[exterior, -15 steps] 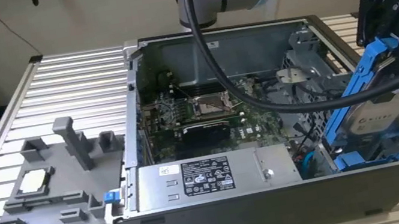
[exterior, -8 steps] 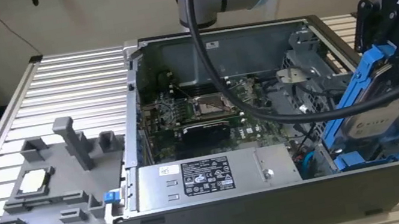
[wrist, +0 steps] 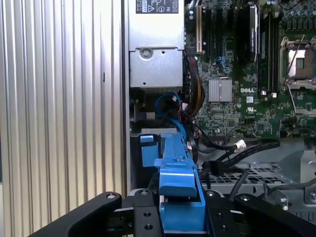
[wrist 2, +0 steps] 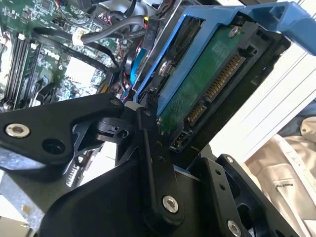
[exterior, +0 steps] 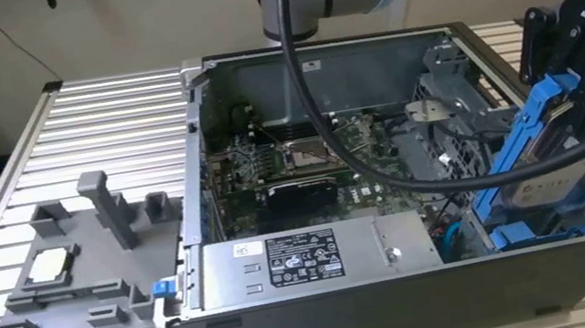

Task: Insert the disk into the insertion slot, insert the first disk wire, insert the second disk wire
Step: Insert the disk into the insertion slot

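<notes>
The disk, a silver drive in a bright blue carrier, hangs tilted over the right end of the open computer case. My gripper is shut on its upper part. Its lower end reaches toward the blue-railed insertion slot in the case's near right corner. The second wrist view shows the disk's green circuit-board side and connectors beside a black finger. In the first wrist view the carrier sits edge-on in my gripper, above the slot. Loose black wires with a white plug lie beside it.
The motherboard fills the case floor, with the silver power supply along the near side. A blue cable loops beside the bay. A grey fixture stands on the slatted table at the exterior view's left.
</notes>
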Available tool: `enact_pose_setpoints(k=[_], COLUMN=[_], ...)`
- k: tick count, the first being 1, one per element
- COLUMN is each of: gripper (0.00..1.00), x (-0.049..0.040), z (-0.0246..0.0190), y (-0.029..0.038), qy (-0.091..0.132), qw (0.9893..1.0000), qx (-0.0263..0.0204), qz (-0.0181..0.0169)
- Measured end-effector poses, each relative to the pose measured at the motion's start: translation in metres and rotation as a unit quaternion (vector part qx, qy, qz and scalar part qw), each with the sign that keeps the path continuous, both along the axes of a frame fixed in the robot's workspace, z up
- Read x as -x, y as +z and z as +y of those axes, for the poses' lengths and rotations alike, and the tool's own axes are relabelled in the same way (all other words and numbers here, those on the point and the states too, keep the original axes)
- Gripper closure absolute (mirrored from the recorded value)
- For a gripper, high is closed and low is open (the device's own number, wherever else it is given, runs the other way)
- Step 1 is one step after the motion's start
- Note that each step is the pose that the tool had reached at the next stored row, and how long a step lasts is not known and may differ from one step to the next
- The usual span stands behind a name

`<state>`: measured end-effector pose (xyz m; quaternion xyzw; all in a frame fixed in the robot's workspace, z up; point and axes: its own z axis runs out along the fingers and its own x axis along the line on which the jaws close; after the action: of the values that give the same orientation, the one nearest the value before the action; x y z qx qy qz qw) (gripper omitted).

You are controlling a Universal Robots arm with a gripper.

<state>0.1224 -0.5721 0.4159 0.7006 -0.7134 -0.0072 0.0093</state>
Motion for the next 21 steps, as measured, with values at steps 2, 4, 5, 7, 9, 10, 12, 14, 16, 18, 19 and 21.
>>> enact_pose_setpoints(k=[2,4,5,7,9,10,12,14,16,18,19,21], gripper=[0.67,0.67,0.67,0.67,0.67,0.67,0.67,0.67,0.67,0.67,0.67,0.67], x=[-0.0012,-0.0016,-0.0018,-0.0021,-0.0024,-0.0025,-0.0026,-0.0026,-0.0026,-0.0026,-0.0026,-0.0026], z=[-0.0003,-0.0003,-0.0003,-0.0003,-0.0003,-0.0003,-0.0003,-0.0003,-0.0001,0.0002,0.0002,0.0002], y=[-0.0013,-0.0032,-0.0045,-0.0073,-0.0107,-0.0125,-0.0161,-0.0185,-0.0209,-0.0239,-0.0249,-0.0263], qy=[0.0,0.0,0.0,0.0,0.0,0.0,0.0,0.0,0.0,0.0,0.0,0.0], qw=[1.0,1.0,1.0,1.0,1.0,1.0,1.0,1.0,1.0,1.0,1.0,1.0], qx=[0.0,-0.0001,0.0,0.0,0.0,0.0,-0.0001,-0.0004,-0.001,-0.001,-0.001,-0.0015], qz=[0.0,0.0,0.0,0.0,0.0,0.0,0.0,0.0,0.0,0.0,0.0,0.0])
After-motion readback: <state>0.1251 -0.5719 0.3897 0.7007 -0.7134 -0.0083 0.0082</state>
